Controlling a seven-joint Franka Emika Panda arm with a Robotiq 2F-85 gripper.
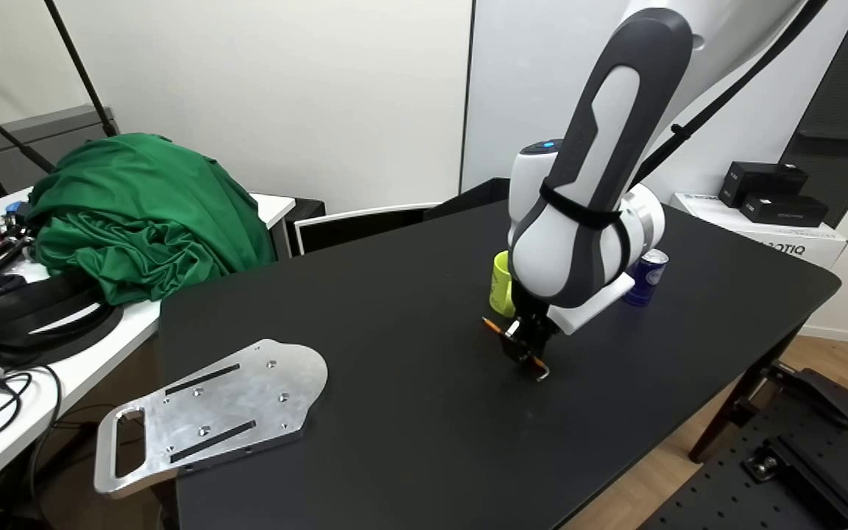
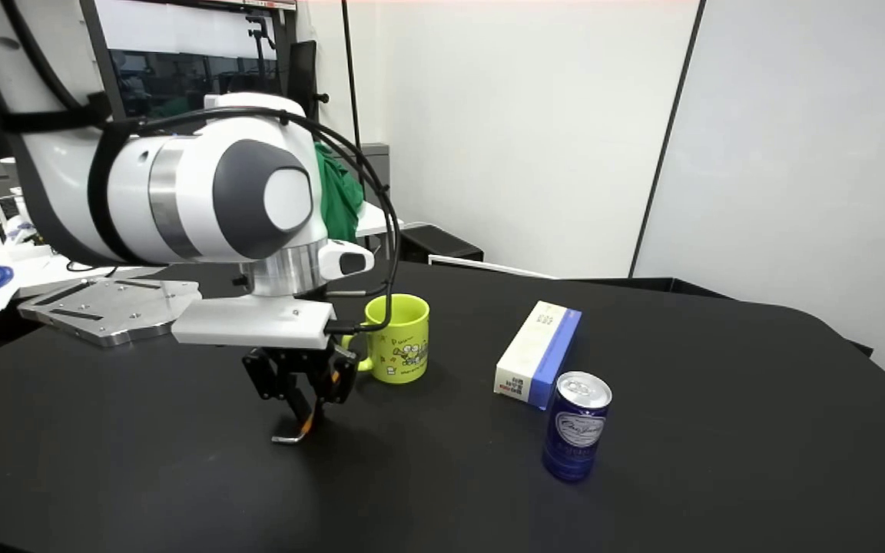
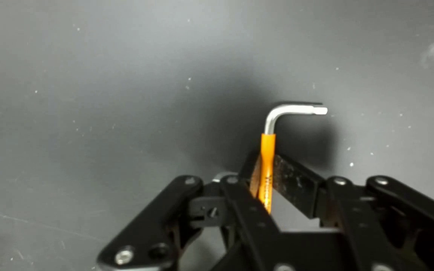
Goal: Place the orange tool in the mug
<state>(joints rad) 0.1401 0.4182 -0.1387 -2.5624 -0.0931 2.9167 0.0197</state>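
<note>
Orange tool (image 3: 267,150) is pinched in my gripper (image 3: 266,169), fingers (image 3: 294,184) closed onto its sleeve with no slack I can see. It's a hex key: steel bend (image 3: 272,116) pokes out at 12 o'clock in the wrist view, short leg aimed at 3. Down near the black table (image 2: 450,484); can't tell if it touches. Mug (image 2: 402,346) sits near, at 2 o'clock from the gripper in an exterior view, handle (image 2: 366,364) at 8. Tool isn't in it yet. My worries: tool reads closer to lying than upright, so unless I rotate the wrist it'll likely bridge the rim and slide off. Sleeve's thin, so the bend snagging the table could twist it. Swinging across this low could clip the handle and tip the mug.
</note>
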